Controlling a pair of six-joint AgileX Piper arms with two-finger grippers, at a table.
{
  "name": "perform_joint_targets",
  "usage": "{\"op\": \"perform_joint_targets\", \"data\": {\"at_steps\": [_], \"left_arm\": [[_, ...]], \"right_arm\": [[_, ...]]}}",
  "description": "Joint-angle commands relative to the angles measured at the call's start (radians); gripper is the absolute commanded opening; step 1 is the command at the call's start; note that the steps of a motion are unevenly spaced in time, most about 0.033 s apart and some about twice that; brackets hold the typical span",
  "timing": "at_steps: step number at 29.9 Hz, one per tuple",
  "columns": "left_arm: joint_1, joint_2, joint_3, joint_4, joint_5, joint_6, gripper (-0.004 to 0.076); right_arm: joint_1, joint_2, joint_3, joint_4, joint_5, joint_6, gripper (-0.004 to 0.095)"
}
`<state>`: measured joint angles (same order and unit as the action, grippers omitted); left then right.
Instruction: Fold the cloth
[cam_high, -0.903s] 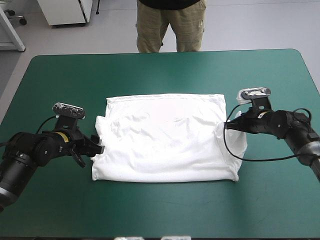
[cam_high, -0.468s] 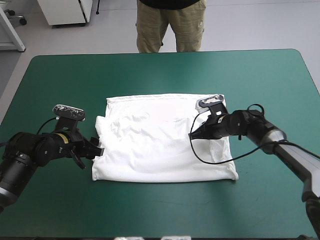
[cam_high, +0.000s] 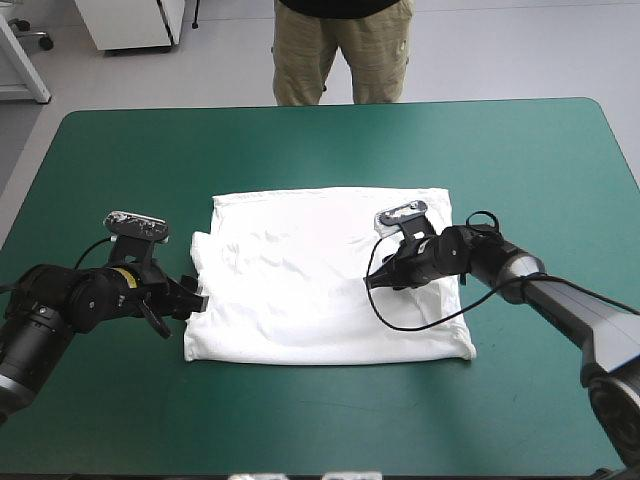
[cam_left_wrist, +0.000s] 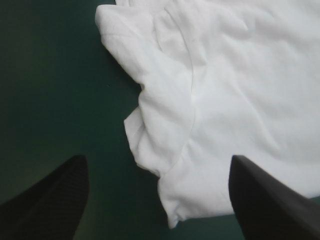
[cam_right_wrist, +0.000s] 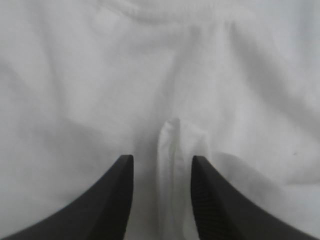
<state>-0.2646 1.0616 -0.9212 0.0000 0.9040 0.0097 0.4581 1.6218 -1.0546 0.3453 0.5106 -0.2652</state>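
Observation:
The white T-shirt (cam_high: 290, 300) lies spread flat in the middle of the teal-green table. My left gripper (cam_high: 196, 299) is held above the shirt's left edge. It stands open (cam_left_wrist: 159, 165), and the crumpled left sleeve (cam_left_wrist: 160, 115) lies on the cover between and ahead of its black fingers. My right gripper (cam_high: 372, 282) is over the shirt's right half, pointing toward the left. Its fingers are partly open around a narrow raised fold of the T-shirt (cam_right_wrist: 172, 145), with white cloth filling everything ahead of it.
Bare teal-green cover (cam_high: 320, 150) surrounds the shirt on all sides, widest toward the left edge and the right edge. The shirt's right edge (cam_high: 462, 300) lies folded inward.
My right gripper has moved from the shirt's right edge leftward over the shirt, drawing the right sleeve inward with it. The left gripper has stayed in place.

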Motion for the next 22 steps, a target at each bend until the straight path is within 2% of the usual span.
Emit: {"op": "perform_joint_targets", "data": {"at_steps": [1,5,11,15,22], "left_arm": [[-0.002,-0.016,-0.034,-0.011,-0.052,-0.022,0.0561],[-0.002,-0.016,-0.034,-0.011,-0.006,-0.022,0.0560],[-0.002,-0.016,0.008,-0.011,0.063,-0.052,0.0560],[-0.002,-0.016,0.134,-0.022,0.003,-0.087,0.0557],[-0.002,-0.012,0.288,-0.095,-0.166,-0.116,0.0544]], "right_arm": [[0.002,-0.163,-0.029,-0.002,-0.031,-0.004,0.0457],[0.000,-0.327,-0.029,-0.060,0.015,0.032,0.0455],[0.000,-0.549,-0.011,-0.227,0.206,0.185,0.0455],[0.000,-0.680,0.056,-0.268,0.283,0.249,0.0442],[0.000,-0.810,0.185,-0.257,0.274,0.316,0.0419]]}}
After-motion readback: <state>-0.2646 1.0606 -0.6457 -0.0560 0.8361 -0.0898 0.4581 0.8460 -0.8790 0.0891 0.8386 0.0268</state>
